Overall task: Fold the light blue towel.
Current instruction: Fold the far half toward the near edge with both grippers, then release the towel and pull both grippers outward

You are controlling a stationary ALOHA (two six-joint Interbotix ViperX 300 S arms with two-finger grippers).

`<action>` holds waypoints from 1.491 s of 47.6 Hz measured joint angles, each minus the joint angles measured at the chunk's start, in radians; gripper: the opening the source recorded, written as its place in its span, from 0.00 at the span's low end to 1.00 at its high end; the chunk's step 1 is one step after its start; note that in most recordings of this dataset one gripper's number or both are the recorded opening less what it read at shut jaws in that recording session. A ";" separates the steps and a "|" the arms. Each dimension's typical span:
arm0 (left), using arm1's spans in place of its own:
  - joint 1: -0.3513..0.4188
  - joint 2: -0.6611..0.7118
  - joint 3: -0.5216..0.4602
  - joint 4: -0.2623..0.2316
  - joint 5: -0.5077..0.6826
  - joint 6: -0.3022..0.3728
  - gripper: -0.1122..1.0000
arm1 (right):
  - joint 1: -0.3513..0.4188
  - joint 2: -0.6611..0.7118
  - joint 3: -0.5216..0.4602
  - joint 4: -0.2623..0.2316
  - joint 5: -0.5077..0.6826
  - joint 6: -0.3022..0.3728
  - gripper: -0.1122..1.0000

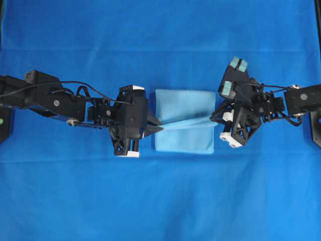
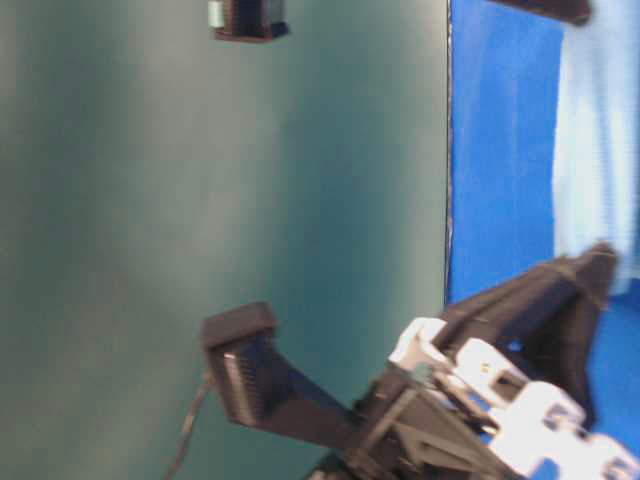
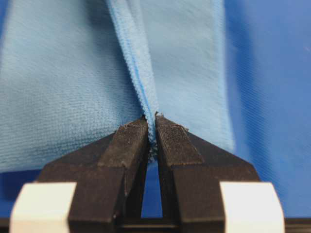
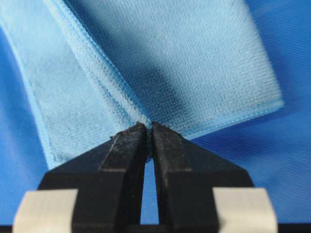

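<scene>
The light blue towel (image 1: 183, 108) lies in the middle of the overhead view, with one layer lifted so its hem stretches taut between both grippers. My left gripper (image 1: 156, 128) sits at the towel's left edge, shut on the towel's hem (image 3: 146, 97), which runs up from between its fingertips (image 3: 131, 138). At the right edge my right gripper (image 1: 214, 119) is shut on a corner of the same lifted layer (image 4: 160, 68). In the table-level view the towel (image 2: 595, 140) shows as a pale blurred strip at the right.
A deep royal-blue cloth (image 1: 160, 40) covers the whole table under the towel. Both black arms reach in from the left and right sides (image 1: 45, 95) (image 1: 301, 100). A dark teal wall (image 2: 220, 200) fills most of the table-level view.
</scene>
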 measured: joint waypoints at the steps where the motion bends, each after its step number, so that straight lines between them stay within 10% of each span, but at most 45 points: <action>1: -0.006 0.003 0.000 -0.002 -0.005 -0.002 0.14 | 0.005 0.006 0.002 0.002 -0.006 0.000 0.15; 32: -0.048 0.028 0.000 -0.002 -0.040 -0.028 0.15 | 0.040 0.037 0.000 0.025 -0.057 0.003 0.16; 44: -0.060 0.029 0.000 -0.002 -0.041 -0.023 0.69 | 0.092 0.051 -0.014 0.025 -0.069 0.003 0.69; 71: -0.061 -0.249 0.054 -0.002 0.146 -0.008 0.68 | 0.130 -0.172 -0.038 0.003 0.117 -0.011 0.63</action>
